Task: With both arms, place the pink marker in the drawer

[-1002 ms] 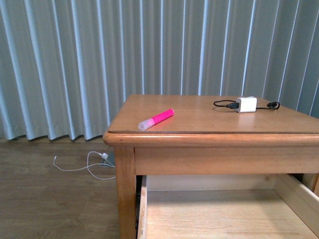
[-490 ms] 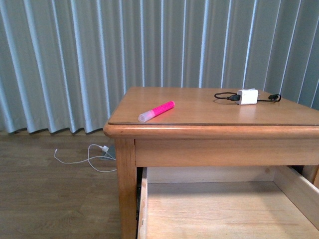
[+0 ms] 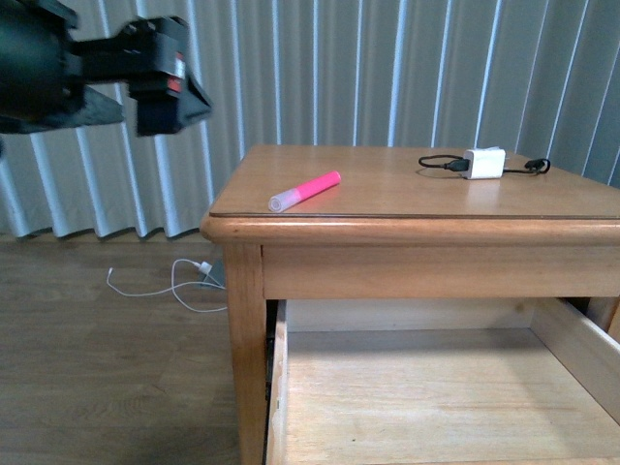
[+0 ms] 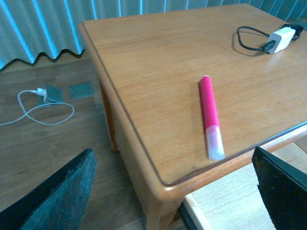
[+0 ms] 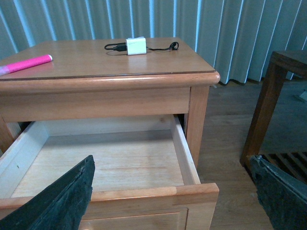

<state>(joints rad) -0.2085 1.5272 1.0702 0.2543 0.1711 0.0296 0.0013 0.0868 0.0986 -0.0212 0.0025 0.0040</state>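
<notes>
Nightstand (image 3: 436,273) fills frame; drawer (image 5: 178,148) stands pulled out beneath top, pale wood inside; left gripper (image 4: 171,151) hangs high off table's left corner, fingers spread wide, holding nothing; right gripper (image 5: 171,159) faces drawer, equally wide, holding nothing; pink marker (image 3: 304,191) lies flat near tabletop's front-left edge, frosted cap toward edge; likely light, stiff, smooth, prone to roll; best pinched across barrel mid-length.

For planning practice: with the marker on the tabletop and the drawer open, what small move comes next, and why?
Probably bring the left pincer down over the pink marker: it lies ungrasped near the tabletop edge, the pincer is open, and the drawer already stands open.
</notes>
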